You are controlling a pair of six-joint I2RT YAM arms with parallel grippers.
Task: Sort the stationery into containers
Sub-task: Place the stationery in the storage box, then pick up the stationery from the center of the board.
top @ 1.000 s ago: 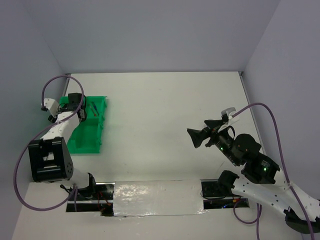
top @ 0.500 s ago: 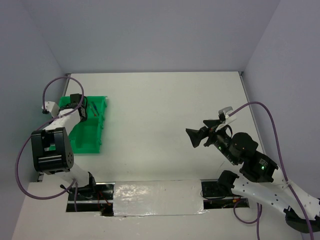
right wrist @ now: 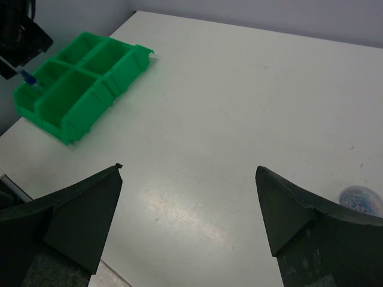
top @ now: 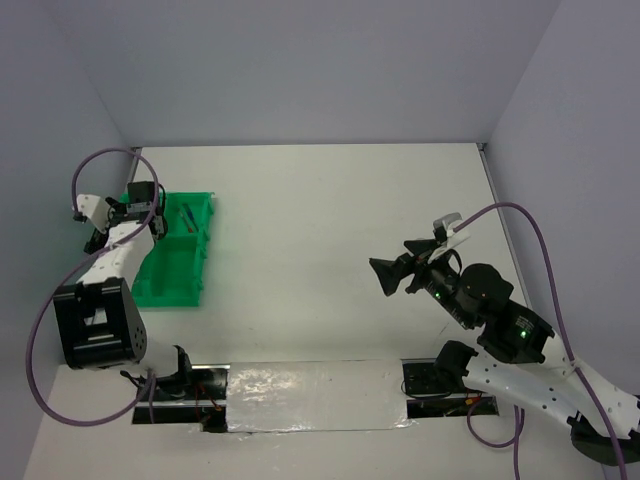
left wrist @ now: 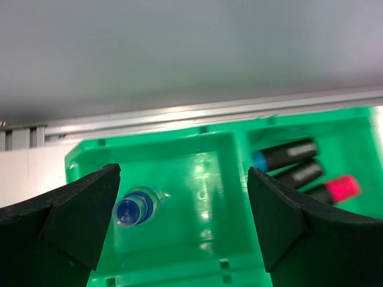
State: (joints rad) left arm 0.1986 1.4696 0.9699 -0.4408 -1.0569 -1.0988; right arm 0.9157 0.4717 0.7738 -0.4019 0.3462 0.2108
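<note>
Green tray (top: pixel 178 268) sits on the white desk (right wrist: pixel 239 95) at its far left, close to the side wall, well apart from the right arm. It is split into compartments.

Left pincer (left wrist: pixel 183 191) hangs over the near left compartment of the tray, released: its two black fingers (left wrist: pixel 78 221) stand wide apart and grasp nothing. Below and between them, nearer the left finger, the bottle (left wrist: pixel 135 208) is in that compartment, its blue cap turned toward the wrist camera. Whether the finger touches it cannot be told from this angle, but the gap between the fingers is far wider than the bottle.

In the adjoining compartment, to the right in the left wrist view, lie three highlighters (left wrist: pixel 293 170), side by side and roughly parallel. One shows a blue end toward the dividing wall and one shows a pink end pointing the other way. The end colour of the middle one cannot be made out.

Right pincer (right wrist: pixel 189 179) hovers above bare desk on the right half, also released, with nothing between its fingers. The roll (right wrist: pixel 359 200) lies alone on the desk near that pincer, far from the tray.
</note>
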